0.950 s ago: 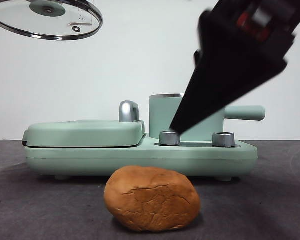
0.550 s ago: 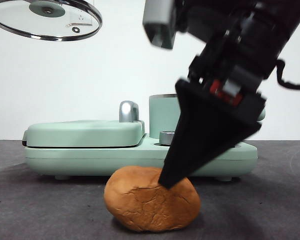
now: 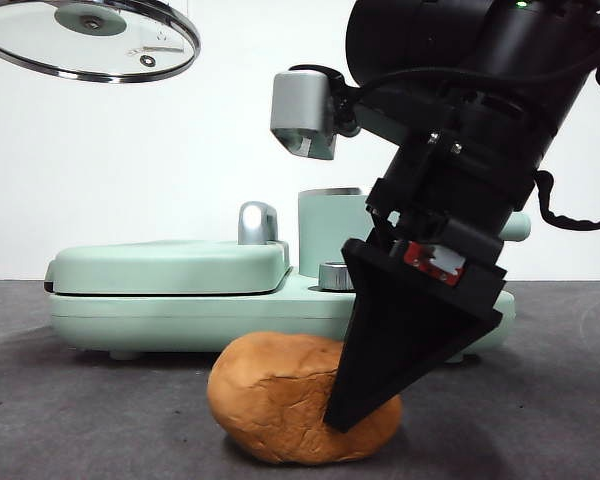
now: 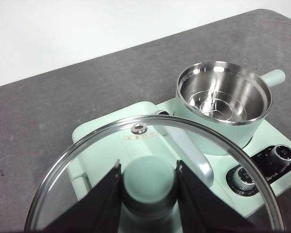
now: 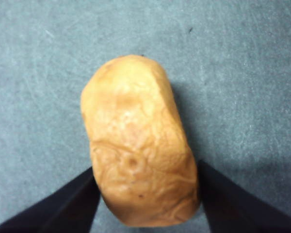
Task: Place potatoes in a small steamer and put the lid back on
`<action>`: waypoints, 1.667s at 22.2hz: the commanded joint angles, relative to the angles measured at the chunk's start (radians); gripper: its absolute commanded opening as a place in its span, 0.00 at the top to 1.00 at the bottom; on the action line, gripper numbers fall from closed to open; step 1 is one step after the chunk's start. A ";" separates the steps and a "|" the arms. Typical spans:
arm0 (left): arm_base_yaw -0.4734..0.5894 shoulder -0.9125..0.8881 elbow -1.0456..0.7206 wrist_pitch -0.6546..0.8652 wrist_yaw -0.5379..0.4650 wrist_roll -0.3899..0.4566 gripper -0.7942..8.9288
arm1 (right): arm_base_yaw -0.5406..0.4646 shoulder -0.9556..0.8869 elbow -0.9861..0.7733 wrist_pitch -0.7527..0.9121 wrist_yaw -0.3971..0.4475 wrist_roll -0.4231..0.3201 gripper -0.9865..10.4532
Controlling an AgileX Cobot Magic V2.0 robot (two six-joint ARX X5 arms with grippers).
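Note:
The potato (image 3: 270, 400), an orange-brown cracked lump, lies on the dark table in front of the appliance. My right gripper (image 3: 348, 412) is down at it. In the right wrist view the jaws stand open on either side of the potato (image 5: 138, 145), close to its flanks. The small steamer (image 3: 327, 233), a mint-green pot, stands uncovered on the base, and its steel inside (image 4: 222, 97) is empty. My left gripper (image 4: 148, 194) is shut on the knob of the glass lid (image 4: 87, 160). It holds the lid (image 3: 90, 40) high at the upper left.
The mint-green appliance base (image 3: 280, 312) carries a flat hinged griddle cover (image 3: 170, 265) with a chrome handle (image 3: 257, 222) on the left. Two dials (image 4: 242, 177) sit in front of the pot. The pot's side handle (image 4: 272, 76) points away to the right.
My right gripper has come down from in front of the pot to the potato, its jaws now astride it. The lid and potato have not moved.

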 commanded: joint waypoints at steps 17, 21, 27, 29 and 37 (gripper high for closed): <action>0.003 0.000 0.014 0.014 0.005 0.026 0.91 | -0.060 -0.124 0.517 -0.660 0.341 0.437 0.74; 0.003 0.002 0.014 0.014 0.005 0.026 0.91 | -0.171 -0.084 0.674 -0.644 0.338 0.443 0.74; 0.003 0.005 0.014 0.014 0.005 0.033 0.91 | -0.309 0.066 0.853 -0.599 0.260 0.435 0.74; 0.003 0.010 0.014 0.014 0.005 0.033 0.91 | -0.330 0.113 0.892 -0.577 0.232 0.433 0.74; 0.003 0.037 0.014 0.011 0.005 0.037 0.91 | -0.375 0.312 1.022 -0.538 0.222 0.401 0.74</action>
